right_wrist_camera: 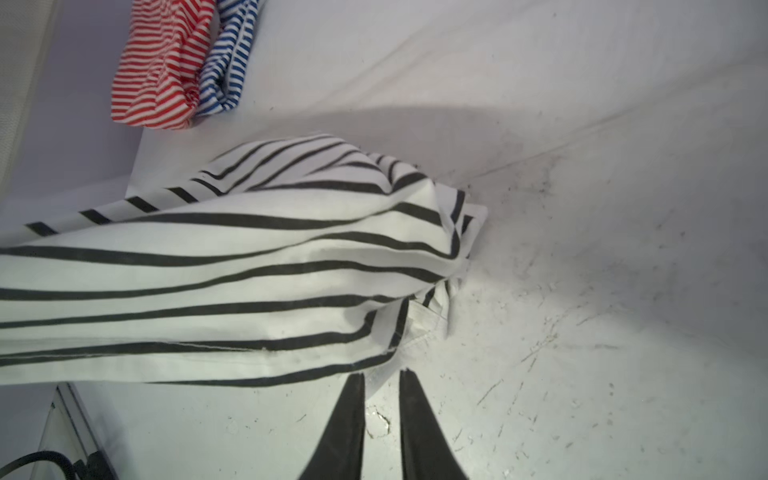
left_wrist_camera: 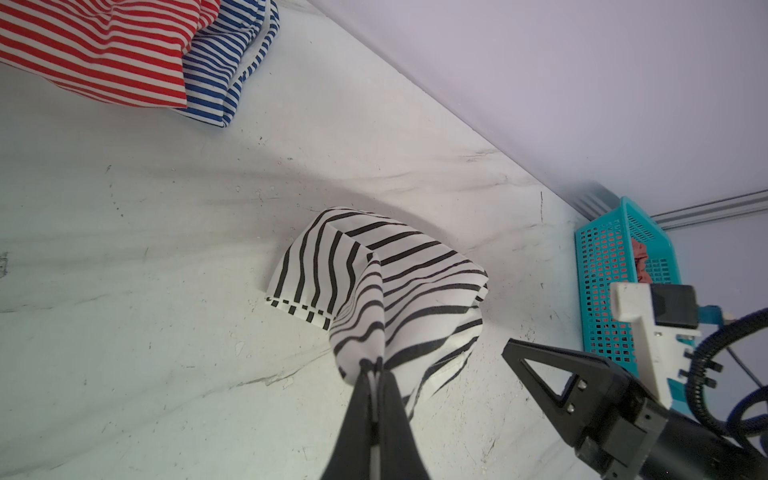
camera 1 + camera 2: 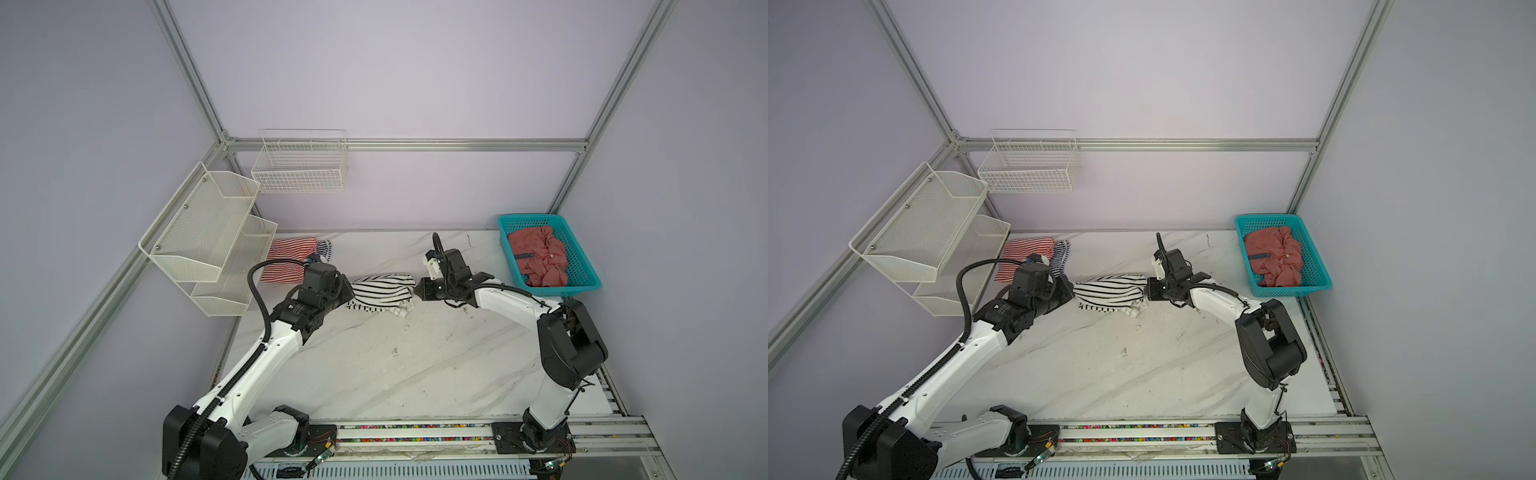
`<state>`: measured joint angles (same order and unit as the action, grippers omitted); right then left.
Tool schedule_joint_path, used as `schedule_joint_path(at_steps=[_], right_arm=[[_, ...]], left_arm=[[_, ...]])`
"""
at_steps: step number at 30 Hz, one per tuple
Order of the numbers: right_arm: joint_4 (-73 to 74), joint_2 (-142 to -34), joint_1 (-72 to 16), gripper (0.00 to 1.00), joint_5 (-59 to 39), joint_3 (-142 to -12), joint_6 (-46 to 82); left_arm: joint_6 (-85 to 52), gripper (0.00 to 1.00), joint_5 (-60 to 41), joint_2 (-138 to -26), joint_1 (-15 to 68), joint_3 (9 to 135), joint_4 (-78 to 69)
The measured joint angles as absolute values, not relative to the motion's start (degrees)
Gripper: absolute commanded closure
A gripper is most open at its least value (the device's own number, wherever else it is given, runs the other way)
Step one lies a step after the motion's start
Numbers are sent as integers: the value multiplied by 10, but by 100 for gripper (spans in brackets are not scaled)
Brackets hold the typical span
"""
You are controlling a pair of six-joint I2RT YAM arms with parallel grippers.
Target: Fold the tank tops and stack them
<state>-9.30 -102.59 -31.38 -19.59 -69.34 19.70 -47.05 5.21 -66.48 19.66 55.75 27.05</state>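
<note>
Left gripper [image 2: 374,366] clamped on one end of black-striped tank top [image 3: 380,291]; right gripper [image 1: 383,374], fingers narrowly apart, just off opposite end.

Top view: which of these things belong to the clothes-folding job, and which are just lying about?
Part of the job:
black-striped top, pinched by the left tool; red-striped top; navy-striped top; salmon top, crumpled.

Just there:
turquoise basket holding the salmon top; white mesh shelf; white wire basket on the wall.
</note>
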Motion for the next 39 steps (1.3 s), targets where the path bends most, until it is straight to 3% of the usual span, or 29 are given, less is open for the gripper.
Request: schedule_joint_path(at_steps=[8,25,39], right_arm=[[-40,-1089,-314,89,-224,-680,233],[17,-1140,-316,83,-244,-689,267],[27,-1169,-316,73,-245,-724,277]], left_arm=[[-475,100,52,-671,182,554,271],[-476,100,41,-671,173,554,271],[-481,100,31,-671,171,544,270]])
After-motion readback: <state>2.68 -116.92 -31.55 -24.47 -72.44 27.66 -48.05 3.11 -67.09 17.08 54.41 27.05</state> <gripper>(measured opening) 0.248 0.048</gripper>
